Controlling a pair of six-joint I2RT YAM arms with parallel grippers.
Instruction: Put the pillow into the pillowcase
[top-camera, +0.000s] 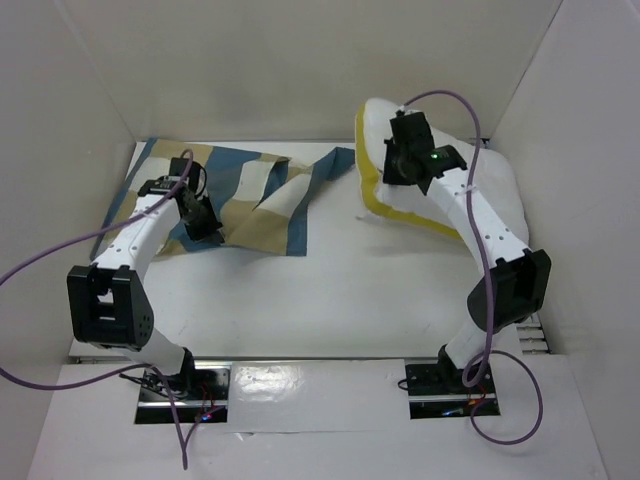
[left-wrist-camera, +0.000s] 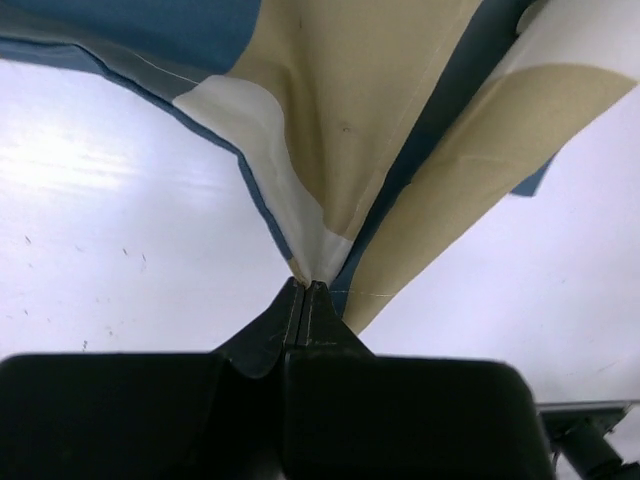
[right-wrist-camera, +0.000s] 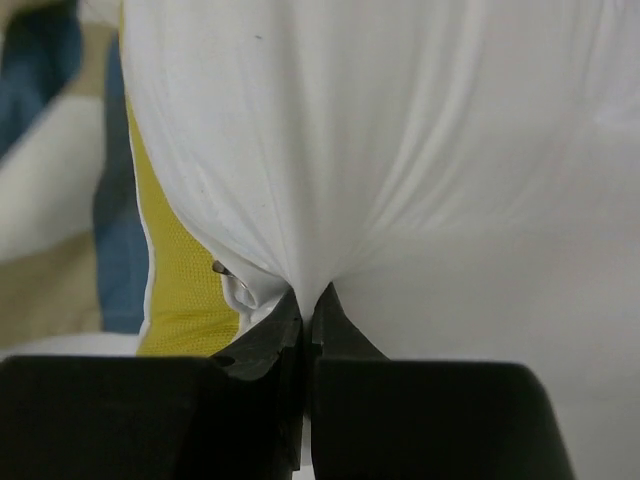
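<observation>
Left fingers (left-wrist-camera: 268, 336) pinch checked pillowcase (left-wrist-camera: 340, 120); right fingers (right-wrist-camera: 342, 336), plump pillow (right-wrist-camera: 400, 150).

The left gripper (left-wrist-camera: 304, 290) has its two dark fingers (left-wrist-camera: 270, 335) pressed together on a pinch of the pillowcase (left-wrist-camera: 350, 130). From that pinch the blue, tan and cream cloth fans up and outward in taut folds. White table (left-wrist-camera: 110, 230) shows on either side of it.

1. I see a white table (top-camera: 340, 300) filling the frame's middle and lower part.
2. A plain back wall (top-camera: 300, 70) runs across the top.
3. A left wall (top-camera: 40, 150) and a right wall (top-camera: 590, 180) close in my view's edges.
</observation>
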